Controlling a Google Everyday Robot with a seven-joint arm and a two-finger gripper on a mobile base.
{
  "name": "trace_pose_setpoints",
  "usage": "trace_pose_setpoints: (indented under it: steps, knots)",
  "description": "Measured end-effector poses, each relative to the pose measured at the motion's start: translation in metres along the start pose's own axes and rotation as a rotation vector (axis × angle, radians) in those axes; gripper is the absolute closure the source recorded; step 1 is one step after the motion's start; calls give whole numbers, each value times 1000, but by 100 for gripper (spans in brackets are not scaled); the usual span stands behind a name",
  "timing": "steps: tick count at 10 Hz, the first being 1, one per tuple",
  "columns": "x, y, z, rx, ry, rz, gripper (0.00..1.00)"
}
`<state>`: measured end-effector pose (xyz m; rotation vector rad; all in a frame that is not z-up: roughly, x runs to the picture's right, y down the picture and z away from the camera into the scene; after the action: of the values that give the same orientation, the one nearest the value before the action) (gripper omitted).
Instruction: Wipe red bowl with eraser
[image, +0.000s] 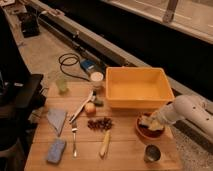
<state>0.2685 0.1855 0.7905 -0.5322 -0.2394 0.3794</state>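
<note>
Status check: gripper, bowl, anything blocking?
Gripper shut on pale rectangular eraser, down inside small orange-red bowl. Dark metal cup close in front of bowl, yellow plastic tub just behind.
</note>
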Motion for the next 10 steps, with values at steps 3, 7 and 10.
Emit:
trace_pose_setpoints:
  steps: [3,7,10]
  knots:
    - [-6,-5,6,-4,2,-16,100]
    - [-30,5,23,-34,-34,-51,100]
    - [-21,17,14,-38,5,-28,100]
